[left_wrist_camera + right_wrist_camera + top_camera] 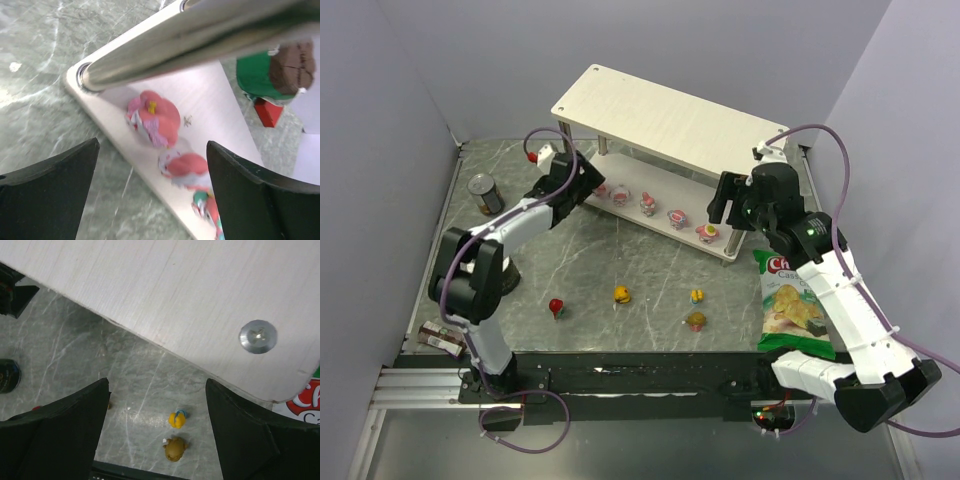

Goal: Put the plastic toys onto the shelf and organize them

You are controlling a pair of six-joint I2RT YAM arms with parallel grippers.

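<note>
- Over the top view: the shelf (670, 112) stands at the 12 o'clock end of the bench (620, 255), and its long boards run from 10 toward 4 o'clock.
- Five pink-and-white toys (647, 205) are lined up on the lower board, one row along the front edge, each a little apart from the next.
- The left tool (592, 182) is in low at the 9 o'clock end of that row, just beside the corner of the shelf.
- On its wrist camera the two dark fingers (50, 190) are spread wide and grip nothing. Three of the pink figures show in the gap, sitting on the board under a metal post (200, 35).
- The right tool (725, 212) hangs over the 3 o'clock end of the shelf, above the last pink figure.
- Its jaws are wide apart too, and empty. Its camera looks down past the corner of the top board, where a screw (257, 336) shows in the wood.
- Four toys are loose on the bench toward 6 o'clock from the shelf, well apart from it.
- The red toy (556, 307) lies farthest toward 9 o'clock, then comes the orange-yellow toy (621, 294).
- The yellow-blue toy (697, 296) has the brown toy (695, 321) just beside it at its 6 o'clock.
- The chips bag (795, 300) lies flat at 4 o'clock, partly under the right arm.
- An upright can (485, 193) stands at 10 o'clock, and a fallen can (440, 340) lies at 8 o'clock by the left arm's base.
</note>
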